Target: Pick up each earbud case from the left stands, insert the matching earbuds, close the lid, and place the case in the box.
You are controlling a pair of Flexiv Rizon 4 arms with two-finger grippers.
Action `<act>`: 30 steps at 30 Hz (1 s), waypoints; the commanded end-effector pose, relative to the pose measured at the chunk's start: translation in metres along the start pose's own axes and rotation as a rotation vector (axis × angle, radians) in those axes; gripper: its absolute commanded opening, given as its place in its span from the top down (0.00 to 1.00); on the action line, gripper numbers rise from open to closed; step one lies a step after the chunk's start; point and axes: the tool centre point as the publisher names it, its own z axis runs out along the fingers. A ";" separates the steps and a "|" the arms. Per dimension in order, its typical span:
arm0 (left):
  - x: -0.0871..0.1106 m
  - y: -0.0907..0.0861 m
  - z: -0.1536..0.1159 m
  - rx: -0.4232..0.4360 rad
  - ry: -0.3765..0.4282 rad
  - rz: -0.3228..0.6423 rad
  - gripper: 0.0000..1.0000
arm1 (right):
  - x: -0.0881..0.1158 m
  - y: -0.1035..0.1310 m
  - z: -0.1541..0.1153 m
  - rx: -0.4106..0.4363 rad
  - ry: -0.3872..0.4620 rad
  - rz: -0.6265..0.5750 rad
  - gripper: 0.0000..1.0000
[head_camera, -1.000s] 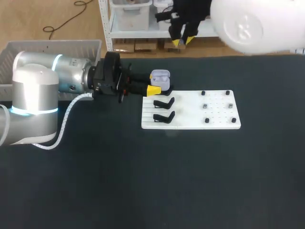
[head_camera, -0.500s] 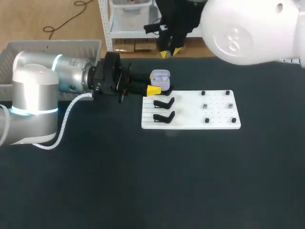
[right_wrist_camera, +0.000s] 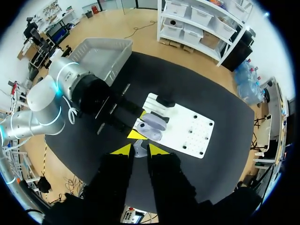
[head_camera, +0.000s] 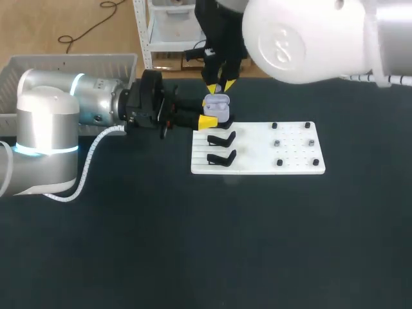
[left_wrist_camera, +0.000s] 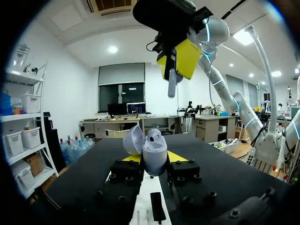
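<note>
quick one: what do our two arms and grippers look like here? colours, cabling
Left arm: silver-grey cylindrical links, a glowing pale-blue ring, white ribbed cable hose looping alongside. Right arm: glossy white rounded shell with a faint embossed mark. Left gripper and right gripper: black bodies, bright yellow fingertips.

A black table stands on a light wooden floor, with white shelving just beyond its far edge. The walls are white, a dark window sits above desks, and round ceiling lights shine.
</note>
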 end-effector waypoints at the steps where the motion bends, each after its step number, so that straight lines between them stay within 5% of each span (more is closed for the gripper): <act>1: 0.000 0.001 0.000 0.002 0.002 -0.001 1.00 | 0.000 0.002 0.007 -0.005 0.003 -0.002 1.00; 30: 0.000 0.001 0.000 0.002 0.002 -0.001 1.00 | -0.013 -0.001 0.031 -0.039 0.057 -0.054 1.00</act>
